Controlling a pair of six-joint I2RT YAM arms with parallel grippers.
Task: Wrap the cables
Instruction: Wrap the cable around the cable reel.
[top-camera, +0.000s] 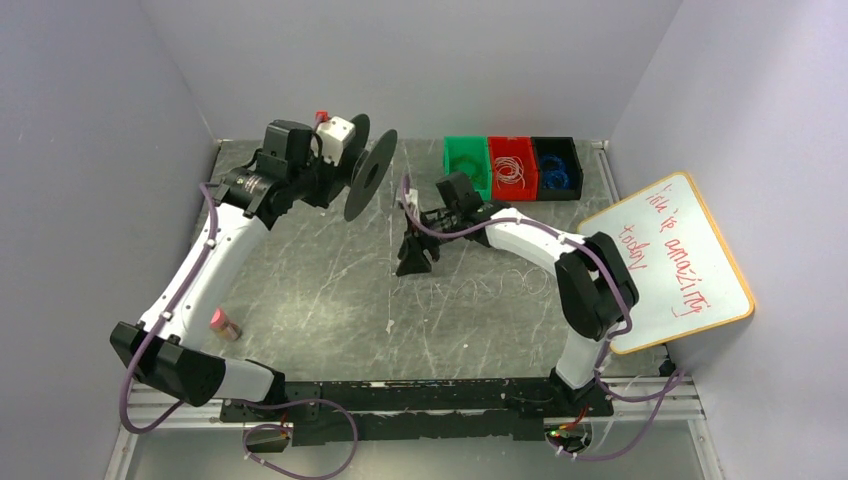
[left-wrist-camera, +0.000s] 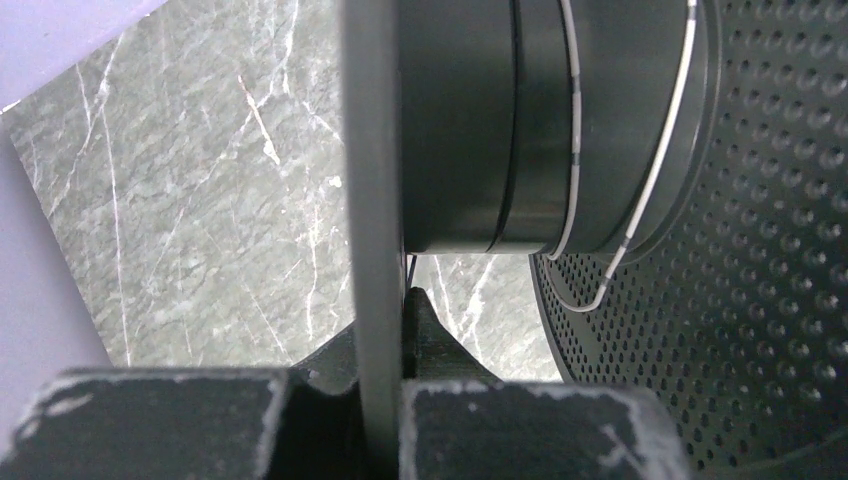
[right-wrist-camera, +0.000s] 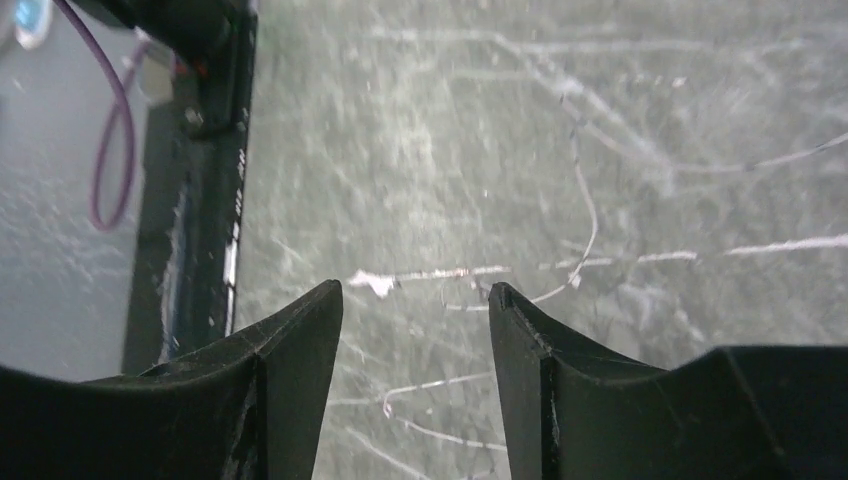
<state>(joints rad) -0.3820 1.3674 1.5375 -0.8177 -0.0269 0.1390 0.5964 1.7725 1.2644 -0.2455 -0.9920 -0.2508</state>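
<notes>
The only writing you have is on the whiteboard (top-camera: 668, 262) leaning at the table's right edge. It is red handwriting, turned sideways to the overhead camera. One word looks like "amazing", and the rest is too small to be sure of.

Three bins stand side by side along the far edge. The green bin (top-camera: 462, 142) is partly hidden behind your right arm, so I cannot tell its contents. The red bin (top-camera: 512, 141) holds a coil of whitish wire, and the black bin (top-camera: 557, 141) holds blue wire loops. A small pink-capped vial (top-camera: 226, 323) lies on the table (top-camera: 300, 290) just beside your left arm.

Your left gripper (top-camera: 328, 178) is clamped tight on one flange of the black spool (top-camera: 370, 172), held up off the table at the far left. In the left wrist view the flange edge runs straight between the fingers (left-wrist-camera: 150, 420). There the cable (left-wrist-camera: 668, 140) passes around the spool's hub. More of it lies in loose curls on the table in front of your right arm.

Your right gripper (right-wrist-camera: 415, 300) points down at mid-table with its jaws parted and nothing between them. Wire strands lie on the surface beneath it.

Walls close you in on the left, back and right. The whiteboard overhangs the right edge, and the widest bare surface is the middle, between the two arms
</notes>
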